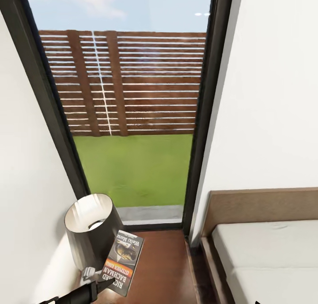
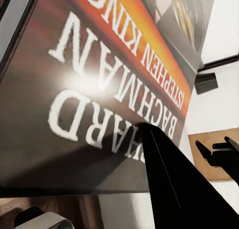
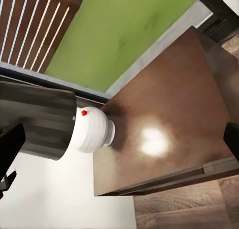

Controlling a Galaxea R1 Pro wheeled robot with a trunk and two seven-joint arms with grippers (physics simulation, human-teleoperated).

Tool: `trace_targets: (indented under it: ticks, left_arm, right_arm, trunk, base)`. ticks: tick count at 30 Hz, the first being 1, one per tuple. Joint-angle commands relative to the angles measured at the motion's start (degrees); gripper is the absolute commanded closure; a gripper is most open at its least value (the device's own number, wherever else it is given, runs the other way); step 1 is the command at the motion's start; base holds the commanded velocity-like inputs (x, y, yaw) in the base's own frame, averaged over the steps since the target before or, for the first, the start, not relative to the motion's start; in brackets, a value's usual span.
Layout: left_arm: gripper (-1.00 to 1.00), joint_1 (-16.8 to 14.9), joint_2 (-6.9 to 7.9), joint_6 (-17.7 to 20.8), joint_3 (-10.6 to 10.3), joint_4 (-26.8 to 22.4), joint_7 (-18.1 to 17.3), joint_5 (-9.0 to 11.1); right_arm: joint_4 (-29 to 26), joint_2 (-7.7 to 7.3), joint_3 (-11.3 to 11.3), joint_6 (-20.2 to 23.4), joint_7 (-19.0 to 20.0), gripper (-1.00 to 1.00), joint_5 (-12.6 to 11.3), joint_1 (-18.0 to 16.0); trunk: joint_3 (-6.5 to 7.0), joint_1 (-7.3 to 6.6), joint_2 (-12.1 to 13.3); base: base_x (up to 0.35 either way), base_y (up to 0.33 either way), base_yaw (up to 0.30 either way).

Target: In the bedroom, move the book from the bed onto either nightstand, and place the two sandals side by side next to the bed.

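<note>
Left gripper (image 1: 99, 286) is pinching the Bachman paperback (image 1: 123, 262) by its bottom edge, hovering over the nightstand (image 1: 163, 268) at the lamp's (image 1: 92, 229) 4 o'clock; light, floppy and slick, so I'd grip near the spine.

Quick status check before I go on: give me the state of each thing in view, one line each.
book: held in the left end effector, lifted above the nightstand, tilted, cover facing up.
nightstand: top bare beside the lamp, book not yet set down.
lamp: upright on the nightstand, dark shade, white base.
bed: mattress bare where visible.
right end effector: open, holding nothing, above the nightstand.
</note>
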Motion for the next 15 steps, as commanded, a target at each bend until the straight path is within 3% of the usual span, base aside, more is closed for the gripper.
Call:
trace_targets:
  ticks: [1,15]
  left_arm:
    - [1.0,-0.05,0.03,0.52,-0.23,0.0,-0.05,0.42]
    - [1.0,-0.05,-0.4,0.52,-0.18,0.0,-0.05,0.42]
  right_arm:
    - [0.01,0.0,-0.06,0.6,0.22,-1.0,-0.3,-0.04]
    - [-0.27,0.0,-0.05,0.61,0.38,-1.0,-0.21,-0.03]
  trunk:
    - [-0.15,0.03,-0.13]
    - [-0.18,0.03,-0.13]
  base:
    - [0.0,0.0,0.111]
    - [0.0,0.0,0.017]
